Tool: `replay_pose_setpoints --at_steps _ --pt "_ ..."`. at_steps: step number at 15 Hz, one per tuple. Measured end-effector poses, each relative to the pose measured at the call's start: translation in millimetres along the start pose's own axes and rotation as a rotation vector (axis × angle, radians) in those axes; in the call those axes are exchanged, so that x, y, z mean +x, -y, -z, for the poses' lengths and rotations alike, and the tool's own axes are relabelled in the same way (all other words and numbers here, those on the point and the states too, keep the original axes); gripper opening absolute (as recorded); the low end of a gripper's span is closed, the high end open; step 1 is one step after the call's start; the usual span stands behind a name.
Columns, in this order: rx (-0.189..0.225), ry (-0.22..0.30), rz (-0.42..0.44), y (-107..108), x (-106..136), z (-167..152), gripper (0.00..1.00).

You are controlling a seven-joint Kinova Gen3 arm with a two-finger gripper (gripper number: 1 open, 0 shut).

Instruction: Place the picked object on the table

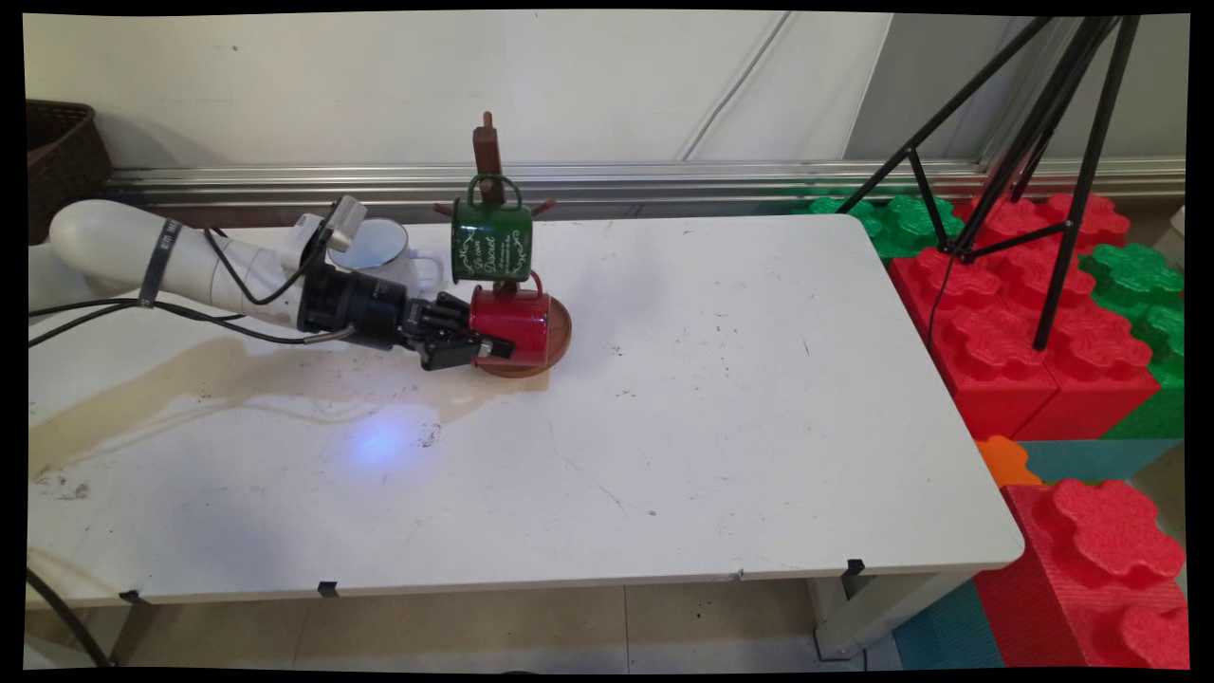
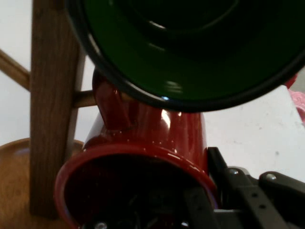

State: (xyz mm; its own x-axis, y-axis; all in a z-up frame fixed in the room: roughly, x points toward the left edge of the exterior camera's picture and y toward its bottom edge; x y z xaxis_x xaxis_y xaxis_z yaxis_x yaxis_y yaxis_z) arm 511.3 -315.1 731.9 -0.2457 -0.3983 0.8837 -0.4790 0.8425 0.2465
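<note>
The pincer (image 1: 484,343) was at the mouth of a red mug (image 1: 517,325) that lay on its side low on a wooden mug stand (image 1: 488,152), its handle hooked on a peg. In the hand view one finger was inside the red mug and the other (image 2: 220,171) was outside against its wall, so the pincer was closed on the rim. A green mug (image 1: 490,241) with white lettering hung from a higher peg, just above the red one. The round base (image 1: 560,332) of the stand rested on the white surface (image 1: 721,398) near its far edge. A white mug (image 1: 379,249) stood behind the arm, just beside the stand on its left.

The surface had a long brownish shadow of the arm that ran from its left part toward the stand, and many small dark marks and scratches. Behind it ran a metal rail (image 1: 664,180) along a pale wall. A dark woven basket (image 1: 59,161) was in the far left corner. On the right, big red and green foam blocks (image 1: 1024,323) were stacked on the floor, and a black tripod (image 1: 1053,133) stood over them
</note>
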Motion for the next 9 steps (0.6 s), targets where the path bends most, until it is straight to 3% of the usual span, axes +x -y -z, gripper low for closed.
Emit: replay_pose_setpoints --at_steps 9 --pt "-0.077 0.009 -0.013 -20 2 14 0.0"
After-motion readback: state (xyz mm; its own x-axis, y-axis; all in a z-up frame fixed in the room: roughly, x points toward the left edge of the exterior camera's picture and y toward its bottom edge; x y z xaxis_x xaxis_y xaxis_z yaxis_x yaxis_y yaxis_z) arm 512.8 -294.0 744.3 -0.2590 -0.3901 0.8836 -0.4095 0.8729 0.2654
